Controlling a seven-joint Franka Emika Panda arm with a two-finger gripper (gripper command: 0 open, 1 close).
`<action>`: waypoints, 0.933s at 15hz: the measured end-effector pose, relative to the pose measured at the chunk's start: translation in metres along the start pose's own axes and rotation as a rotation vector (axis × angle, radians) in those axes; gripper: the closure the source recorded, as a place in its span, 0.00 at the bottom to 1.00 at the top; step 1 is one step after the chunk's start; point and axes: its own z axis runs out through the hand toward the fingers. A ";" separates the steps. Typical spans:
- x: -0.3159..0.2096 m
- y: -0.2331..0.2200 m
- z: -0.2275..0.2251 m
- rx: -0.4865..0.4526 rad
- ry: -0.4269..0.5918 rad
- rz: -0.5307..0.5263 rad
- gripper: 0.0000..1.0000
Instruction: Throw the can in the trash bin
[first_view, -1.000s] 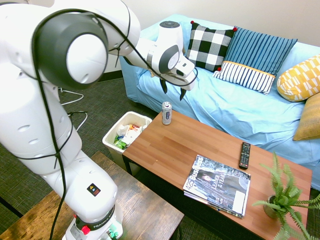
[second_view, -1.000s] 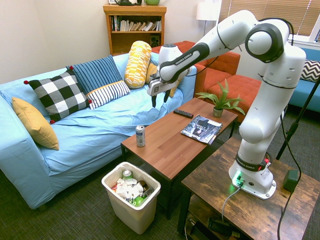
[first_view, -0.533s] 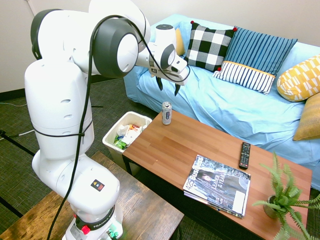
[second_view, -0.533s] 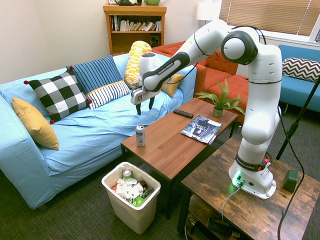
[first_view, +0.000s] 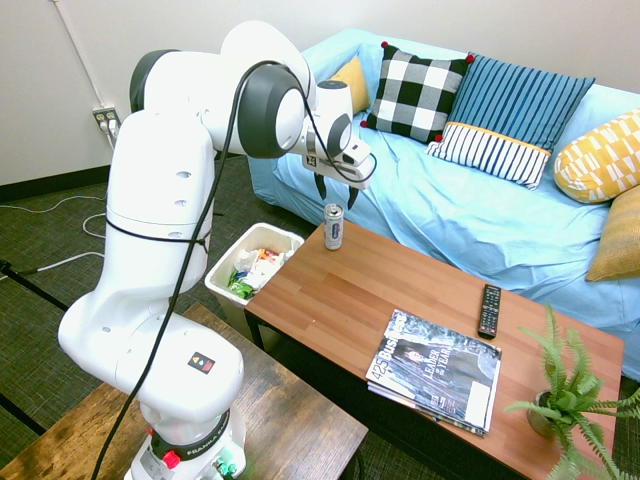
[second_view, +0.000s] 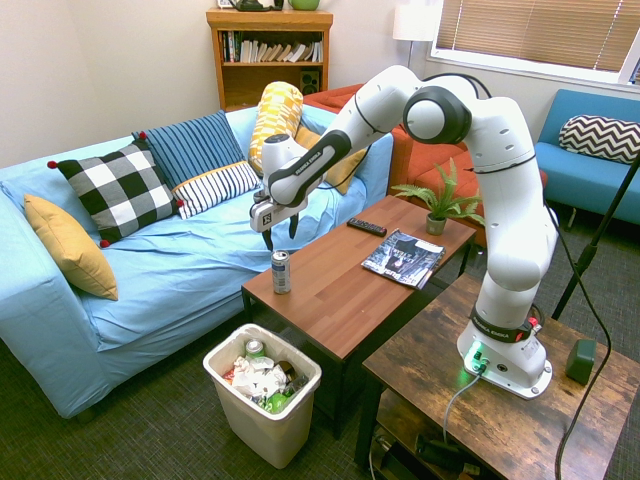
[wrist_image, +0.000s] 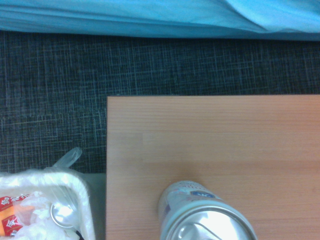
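From where I stand, the gripper (second_view: 279, 240) hangs over the end of the coffee table (first_view: 400, 300), its two dark, tapered fingers spread apart with nothing between them. The can (second_view: 281, 272) stands upright on the wood just below the gripper, a slim silver cylinder with a shiny metal lid and a printed label. The tabletop is smooth reddish-brown wood with fine straight grain and a crisp square corner.

Lower than the gripper, off that end of the table, the trash bin (second_view: 262, 400) sits on the dark woven carpet (wrist_image: 50, 90), a rectangular tub of pale plastic. Crumpled white stuff, a bright green piece and a metal can end show inside it.

Farther along the table from the gripper lie a black remote (first_view: 489, 311) and a stack of glossy magazines (first_view: 437, 370), then a feathery green fern (first_view: 570, 390) in a small round pot. Beyond the gripper, across the table's long side, runs the sofa (first_view: 420, 180) under a rumpled light-blue cloth, with a black-and-white checked pillow (first_view: 417, 92) on it.
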 end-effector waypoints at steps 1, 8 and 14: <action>0.000 -0.002 0.007 -0.006 -0.005 0.001 0.00; -0.012 -0.012 0.043 -0.042 -0.023 -0.003 0.00; -0.006 -0.004 0.055 -0.057 -0.035 0.025 1.00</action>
